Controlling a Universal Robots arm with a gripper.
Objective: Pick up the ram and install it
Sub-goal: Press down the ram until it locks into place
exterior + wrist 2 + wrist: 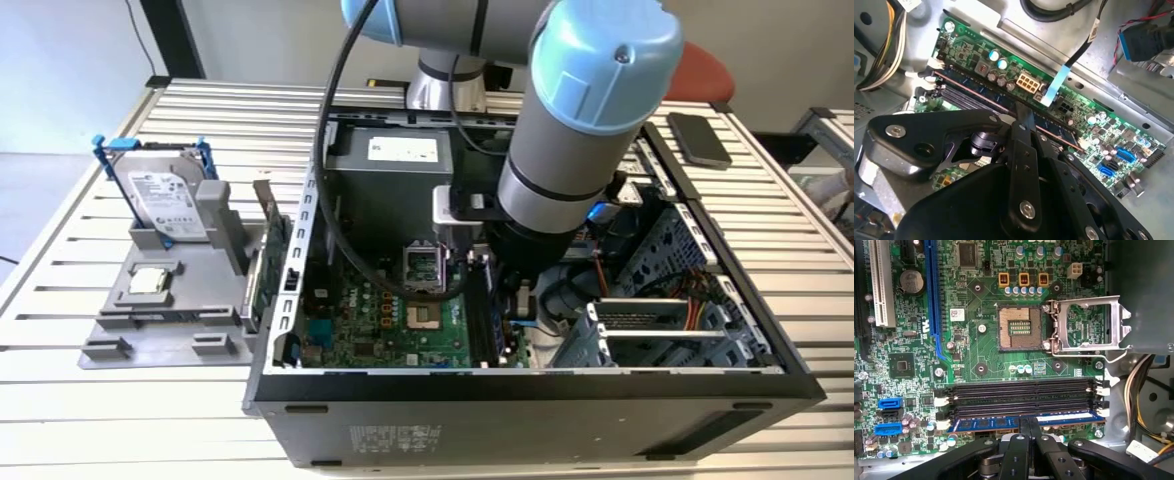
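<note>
One scene, itemised from largest to smallest.

Worktop (80, 400): slatted pale metal surface; carries everything listed below.

Computer case (534, 400): open dark tower lying on its side, interior facing up; sits on the worktop toward the exterior view's right.

Robot arm (574, 130): grey with blue caps; reaches down into the case and hides part of the board by the memory slots in the exterior view.

Motherboard (979, 350): green, flat on the case floor; open processor socket (1019, 327) at centre with its metal latch frame (1089, 322) swung aside.

Grey fixture tray (174, 300): just beside the case on the exterior view's left; holds a silver hard drive (167, 195) upright in a blue frame.

Green expansion card (274, 255): upright on edge between tray and case wall.

Cable bundle (1139, 385): yellow and black wires near the slot ends.

Phone (698, 138): dark, flat on the worktop behind the case.

Memory slots (1019, 392): black row with white end clips, beside the socket.

Ram (1024, 421): slim blue stick lying along the slot nearest the pincer, level with it.

Pincer (1029, 432): black fingers drawn close together at the stick's mid-length, pinching its upper edge; linkage blocks the near board edge in both wrist views.
</note>
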